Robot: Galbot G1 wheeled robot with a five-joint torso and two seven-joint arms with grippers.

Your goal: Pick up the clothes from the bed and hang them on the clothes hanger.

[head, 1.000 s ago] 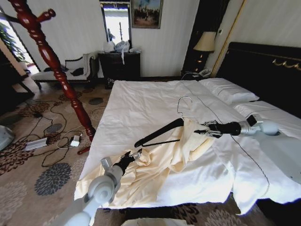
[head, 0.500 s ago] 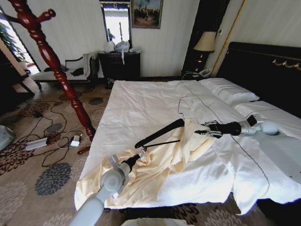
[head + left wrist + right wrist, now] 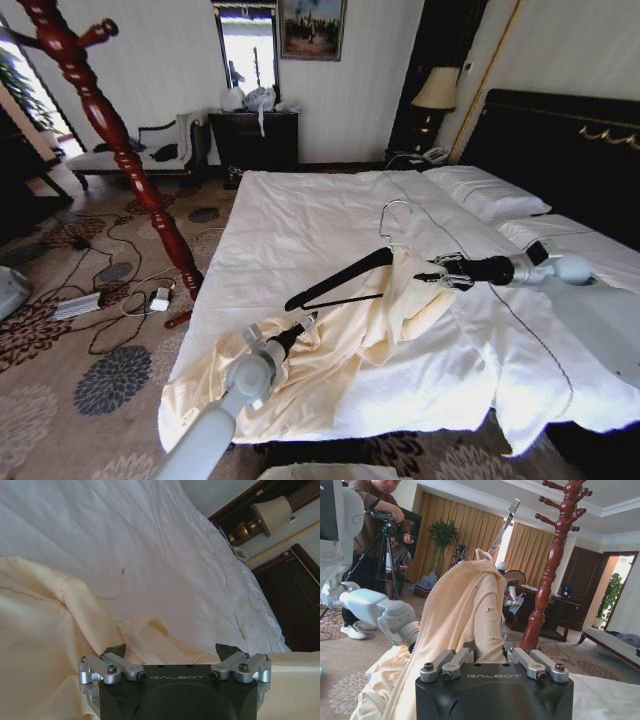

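Clothes centre frame on bed, draped over hanger. Right pincer clamped on collar. Left pincer spread wide, empty, over fabric. Advice: keep collar taut, feed hanger arm into sleeve slowly.

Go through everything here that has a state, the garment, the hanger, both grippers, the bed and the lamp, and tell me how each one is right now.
clothes: crumpled, one shoulder draped over the hanger, rest on the bed.
clothes hanger: lifted off the sheet, tilted, hook up, one end inside the clothes.
right gripper: shut on the clothes at the hanger.
left gripper: open, low over the clothes.
bed: made, sheet wrinkled.
lamp: lit or not, cannot tell.
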